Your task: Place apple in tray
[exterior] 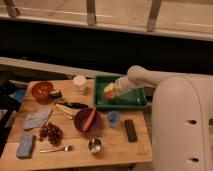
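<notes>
The bright green tray stands at the back right of the wooden table. The orange-red apple is low over the tray's left half, inside its raised sides. My gripper reaches in from the right on a white arm and is part open at the apple. Whether the apple touches the tray floor cannot be made out.
An orange bowl and a white cup stand left of the tray. In front are a purple bowl holding a carrot, grapes, a small blue cup, a black bar, a metal cup and a fork.
</notes>
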